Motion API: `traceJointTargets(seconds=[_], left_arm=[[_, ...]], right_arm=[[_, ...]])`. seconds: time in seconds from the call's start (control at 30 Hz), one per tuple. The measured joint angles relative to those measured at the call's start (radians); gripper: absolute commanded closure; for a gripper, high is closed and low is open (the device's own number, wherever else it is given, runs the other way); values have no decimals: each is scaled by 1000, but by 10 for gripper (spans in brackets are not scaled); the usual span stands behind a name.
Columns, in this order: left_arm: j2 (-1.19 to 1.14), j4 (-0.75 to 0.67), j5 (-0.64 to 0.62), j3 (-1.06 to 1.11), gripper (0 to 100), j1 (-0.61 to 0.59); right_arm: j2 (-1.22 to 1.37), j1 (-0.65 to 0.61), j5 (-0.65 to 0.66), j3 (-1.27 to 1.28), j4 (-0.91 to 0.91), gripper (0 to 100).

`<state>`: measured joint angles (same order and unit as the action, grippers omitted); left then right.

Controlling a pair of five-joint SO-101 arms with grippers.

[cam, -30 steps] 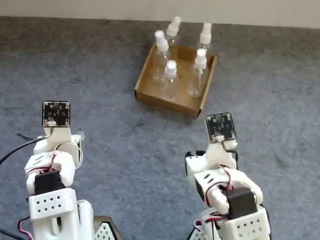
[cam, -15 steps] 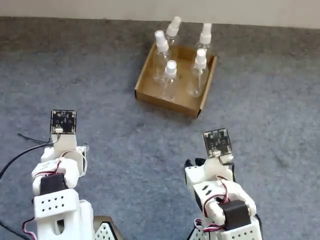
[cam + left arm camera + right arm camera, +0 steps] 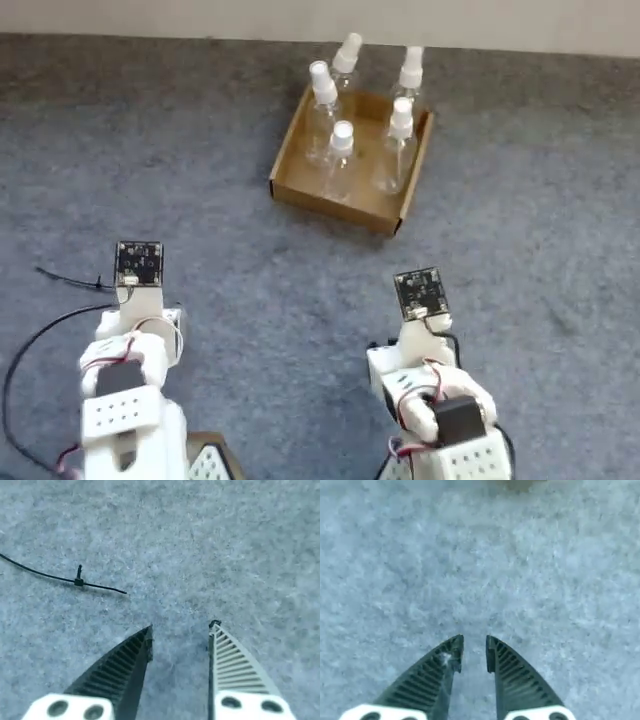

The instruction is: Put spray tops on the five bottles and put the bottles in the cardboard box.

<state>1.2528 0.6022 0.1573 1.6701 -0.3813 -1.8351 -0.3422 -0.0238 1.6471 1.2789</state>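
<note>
Change: both arms have drawn back toward the near edge of the desk (image 3: 520, 200), farther from the cardboard box (image 3: 330, 203).
Left end effector (image 3: 180, 630): jaws about half open, nothing between them, pointing down at bare grey surface.
Right end effector (image 3: 475, 645): jaws close to each other with a thin gap, gripping nothing.
Cardboard box: at the far side of the desk, well apart from both end effectors, nearer the right one.
Bottles (image 3: 340, 165): five, upright, each with a white spray top (image 3: 343, 133). Three stand clearly inside the box. The back two are at its far wall, probably inside.
Cable tie (image 3: 78, 582): black, flat on the desk, near the left end effector.
</note>
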Motion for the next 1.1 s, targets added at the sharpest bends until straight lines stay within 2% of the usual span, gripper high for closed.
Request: traceJointTargets(seconds=[0.1, 0.23, 0.37, 0.53, 1.1], left_arm=[[8, -130, 0, 3, 832, -3], [8, -152, 0, 6, 832, -3], [8, -141, 0, 6, 832, -3], [8, -46, 0, 6, 832, -3], [8, -44, 0, 6, 832, -3]], right_arm=[[2, 0, 2, 20, -3, 961], [2, 0, 2, 20, -5, 961], [2, 0, 2, 20, -5, 961], [2, 0, 2, 20, -5, 961], [2, 0, 2, 20, -5, 961]])
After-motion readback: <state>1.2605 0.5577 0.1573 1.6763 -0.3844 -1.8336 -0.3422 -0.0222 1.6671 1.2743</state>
